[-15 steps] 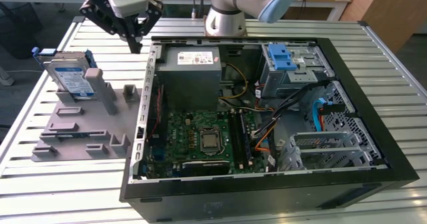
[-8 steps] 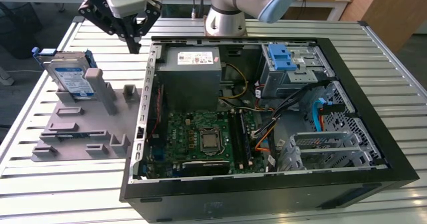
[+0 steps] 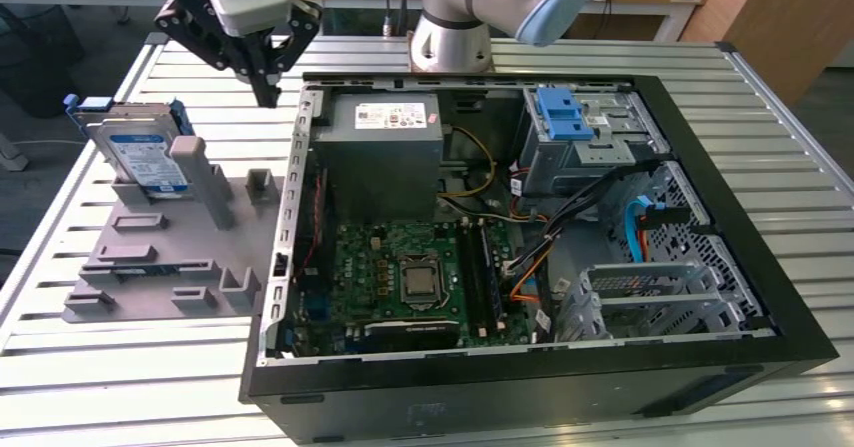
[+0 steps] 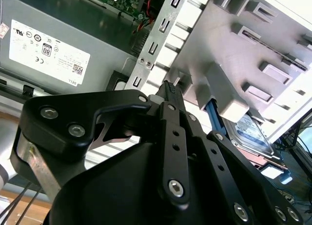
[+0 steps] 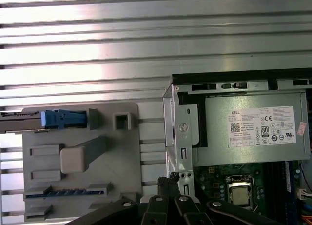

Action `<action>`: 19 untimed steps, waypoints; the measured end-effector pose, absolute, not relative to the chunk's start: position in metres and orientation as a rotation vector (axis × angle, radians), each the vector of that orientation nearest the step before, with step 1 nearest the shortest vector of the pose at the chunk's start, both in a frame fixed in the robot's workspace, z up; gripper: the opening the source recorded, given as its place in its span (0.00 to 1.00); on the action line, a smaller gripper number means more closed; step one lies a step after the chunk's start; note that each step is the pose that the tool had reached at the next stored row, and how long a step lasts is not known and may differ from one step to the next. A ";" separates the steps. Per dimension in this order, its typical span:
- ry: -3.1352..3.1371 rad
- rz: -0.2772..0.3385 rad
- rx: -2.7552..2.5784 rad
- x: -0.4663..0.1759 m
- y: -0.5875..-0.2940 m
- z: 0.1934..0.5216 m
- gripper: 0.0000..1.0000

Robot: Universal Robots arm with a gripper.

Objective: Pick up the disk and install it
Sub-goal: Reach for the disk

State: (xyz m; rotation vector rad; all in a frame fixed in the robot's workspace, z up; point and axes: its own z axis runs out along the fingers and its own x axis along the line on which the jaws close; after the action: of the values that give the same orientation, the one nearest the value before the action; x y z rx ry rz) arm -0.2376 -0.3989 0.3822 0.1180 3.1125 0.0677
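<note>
the gripper (image 3: 264, 89) hangs tips-down over the far part of the counter (image 3: 134, 367), its black fingers (image 4: 171, 118) drawn together to a narrow point with nothing between them (in both wrist views the tips meet). in the first wrist view the gripper (image 5: 170, 182) sits above the gap between the fixture (image 5: 122, 152) and the metal wall of the case (image 5: 178, 132), close to the case's far corner on the exterior view's left.

just beyond the tips in the second wrist view, the gripper (image 4: 168, 88) points at the edge of the case beside the psu (image 4: 48, 44). in the exterior view the psu (image 3: 387, 137) lies in the far part of the open case (image 3: 747, 267), with the motherboard (image 3: 387, 267) nearer and a blue latch (image 3: 567, 117) toward the exterior view's right.

the disk (image 3: 144, 162) stands on edge in the far end of the grey fixture (image 3: 147, 267), on the exterior view's left of the gripper and apart from it, label facing the near side, blue frame around its edges. the first wrist view shows the disk (image 5: 63, 118) edge-on from above; in the second wrist view the disk (image 4: 253, 132) peeks out behind a fixture block.
</note>
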 end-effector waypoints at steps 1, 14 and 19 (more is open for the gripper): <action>3.112 0.068 0.118 -0.238 -0.399 0.382 0.11; 3.112 0.068 0.118 -0.240 -0.399 0.382 0.11; 3.113 0.068 0.118 -0.241 -0.399 0.382 0.11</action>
State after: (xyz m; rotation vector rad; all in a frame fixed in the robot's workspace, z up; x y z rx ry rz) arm -0.2415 -0.3989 0.3816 0.1180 3.1125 0.0675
